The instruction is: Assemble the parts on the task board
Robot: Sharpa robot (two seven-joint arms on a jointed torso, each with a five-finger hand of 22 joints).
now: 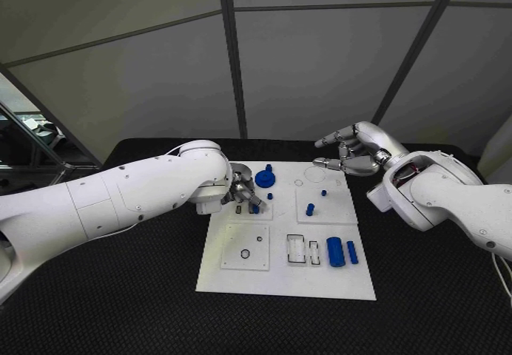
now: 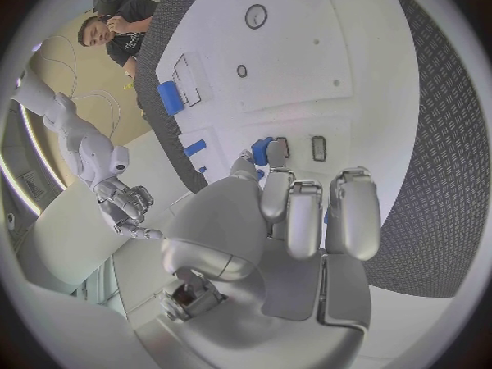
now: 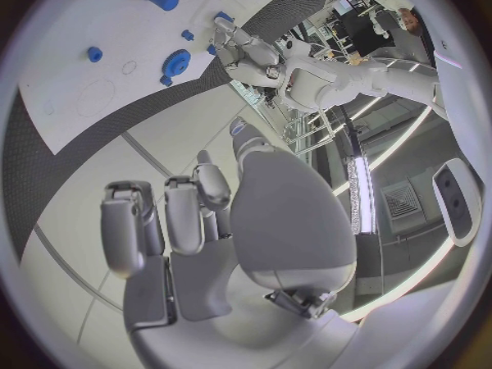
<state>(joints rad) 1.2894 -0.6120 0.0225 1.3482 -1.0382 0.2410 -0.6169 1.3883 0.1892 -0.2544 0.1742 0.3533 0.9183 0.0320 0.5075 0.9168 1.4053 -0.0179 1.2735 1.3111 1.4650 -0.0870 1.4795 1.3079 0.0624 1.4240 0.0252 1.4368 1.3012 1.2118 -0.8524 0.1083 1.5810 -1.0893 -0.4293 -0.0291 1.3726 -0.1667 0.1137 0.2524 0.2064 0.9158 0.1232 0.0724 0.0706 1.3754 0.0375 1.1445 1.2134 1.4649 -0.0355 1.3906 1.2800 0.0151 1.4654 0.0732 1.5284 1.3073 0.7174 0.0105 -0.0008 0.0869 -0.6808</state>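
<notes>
Blue plastic parts are seen in the head view, scattered over the white task board [image 1: 280, 279] at the middle of the black table [image 1: 128, 310]. A gear-shaped part [image 1: 265, 177] lies near the board's far edge, a small peg [image 1: 309, 209] stands toward the far right corner, and a large cylinder [image 1: 335, 251] with a slimmer pin [image 1: 352, 252] beside it lies near the right edge. The left hand [image 1: 242, 197] is lowered onto the far left portion of the board, fingertips gathered at a small blue piece [image 1: 254, 208]; whether it is actually pinched cannot be told here. The right hand [image 1: 352, 151] is held above the far right corner, fingers curled in with nothing in them.

In the left wrist view, the left hand [image 2: 298, 221] is seen from behind, its fingers reaching down to the small blue piece [image 2: 262, 150] beside a rectangular slot [image 2: 319, 148]; contact is likely, a firm hold cannot be confirmed.

In the right wrist view, the right hand [image 3: 205, 221] is seen with fingers folded and nothing in them, well above the board, the gear-shaped part [image 3: 177, 61] below.

The parts are judged rigid, light and smooth, so liable to slip or tip; each would best be taken by a fingertip pinch across its sides, the cylinder at mid-length.
</notes>
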